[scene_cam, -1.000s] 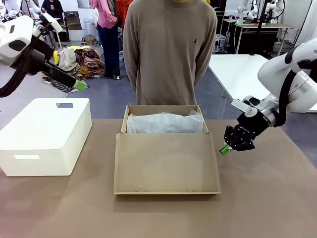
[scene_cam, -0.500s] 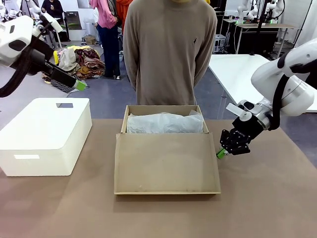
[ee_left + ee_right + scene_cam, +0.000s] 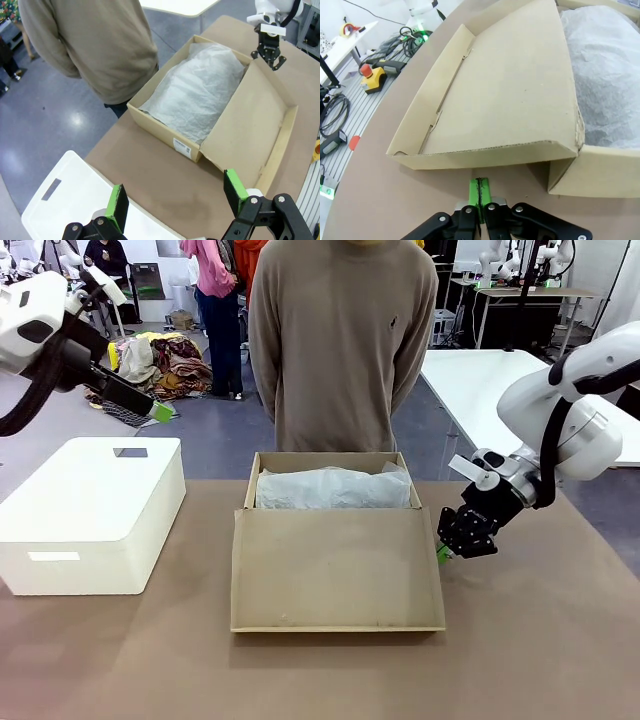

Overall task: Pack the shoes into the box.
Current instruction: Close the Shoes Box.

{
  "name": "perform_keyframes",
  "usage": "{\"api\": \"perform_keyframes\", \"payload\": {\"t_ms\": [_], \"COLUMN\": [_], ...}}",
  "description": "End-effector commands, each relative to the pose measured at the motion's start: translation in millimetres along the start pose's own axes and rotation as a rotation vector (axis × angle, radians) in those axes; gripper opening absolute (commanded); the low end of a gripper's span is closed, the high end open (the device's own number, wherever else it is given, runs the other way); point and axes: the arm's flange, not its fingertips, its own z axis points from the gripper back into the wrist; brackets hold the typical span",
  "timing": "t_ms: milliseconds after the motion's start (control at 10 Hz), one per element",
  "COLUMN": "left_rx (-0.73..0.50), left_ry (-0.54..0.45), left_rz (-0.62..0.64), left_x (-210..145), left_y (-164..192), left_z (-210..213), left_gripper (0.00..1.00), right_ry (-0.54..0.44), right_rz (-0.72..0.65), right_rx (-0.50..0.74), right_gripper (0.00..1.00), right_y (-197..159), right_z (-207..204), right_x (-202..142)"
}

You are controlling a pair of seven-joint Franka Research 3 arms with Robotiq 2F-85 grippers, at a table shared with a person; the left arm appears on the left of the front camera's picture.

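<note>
Your right claw [image 3: 443, 552] was pinched shut on nothing, low beside the open lid [image 3: 335, 575]. The box [image 3: 327, 460] sat mid-table, white paper [image 3: 333, 488] inside. I think you needed to slip under the lid's edge gently. Your left claw [image 3: 163, 412] hung open, empty.

Bright, even overhead light; all views sharp.
Soft shadow under box [image 3: 338, 570] lid twd table's [image 3: 540, 660] near edge; glare spot on floor [image 3: 77, 120]; wrist views bend at edges; bkgd slightly soft.

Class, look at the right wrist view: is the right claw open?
No, the right claw is shut, its green pads pressed together beside the box.
</note>
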Motion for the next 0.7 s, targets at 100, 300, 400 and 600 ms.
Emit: {"api": "perform_keyframes", "payload": {"t_ms": [100,300,400,600], "left_rx": [-0.012,-0.012,-0.012,-0.012], "left_ry": [-0.012,-0.012,-0.012,-0.012], "left_rz": [-0.001,-0.001,-0.001,-0.001], "left_x": [-2,-2,-2,-2], "left_y": [0,0,0,0], "left_z": [-1,-1,-1,-1], "left_gripper": [1.0,1.0,1.0,1.0], "right_ry": [-0.021,-0.045,-0.064,-0.113], "right_rz": [0.064,0.072,0.076,0.085], "right_rx": [-0.055,-0.038,-0.027,0.011], "right_gripper": [0.0,0.0,0.0,0.0], "right_y": [-5,-2,0,4], "right_z": [-13,-15,-14,-11], "right_x": [-2,2,4,8]}}
